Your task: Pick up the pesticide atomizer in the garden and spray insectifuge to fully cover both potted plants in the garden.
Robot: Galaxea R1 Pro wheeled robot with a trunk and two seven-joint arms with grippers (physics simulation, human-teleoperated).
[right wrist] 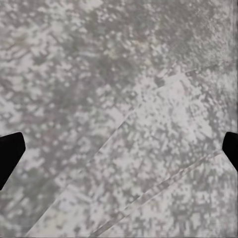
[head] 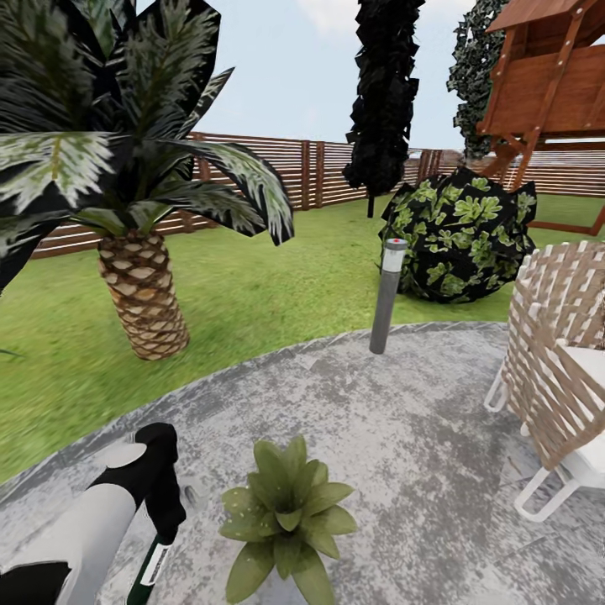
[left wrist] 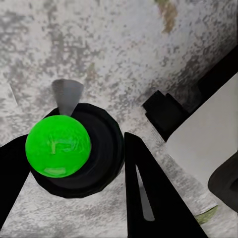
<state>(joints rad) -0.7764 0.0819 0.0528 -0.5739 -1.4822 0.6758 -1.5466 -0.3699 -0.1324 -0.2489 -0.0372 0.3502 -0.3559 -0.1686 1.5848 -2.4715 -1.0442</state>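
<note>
- The spray bottle (head: 154, 565) is already off the ground, so the pick-up looks done. It sits in the left hand (head: 164, 512), low at the near left of the stone patio (head: 403, 420).
- From the left wrist, the bottle's bright green cap (left wrist: 58, 146) on its dark round top sits between the two dark fingers (left wrist: 148, 198), which press in on either side. I judge that a firm grip.
- One potted plant (head: 286, 512) stands on the patio just beside the held bottle, a low rosette of broad green leaves. Its pot is hidden under the leaves.
- I can make out pale specks on the left leaves, so the spraying seems to have begun. The second potted plant is yet to be reached.
- The left arm (head: 84, 529) reaches forward and down, white forearm ending in a black wrist, with the bottle hanging below the hand, its white band facing me.
- The right hand (right wrist: 119, 148) hangs over bare patio stone, its dark fingertips (right wrist: 9, 156) far apart at the edges of its wrist camera, spread wide and empty.
- Further off are a palm (head: 139, 286), a grey lamp post (head: 386, 294), a wicker chair (head: 559, 361) and a slatted fence (head: 311, 172).
</note>
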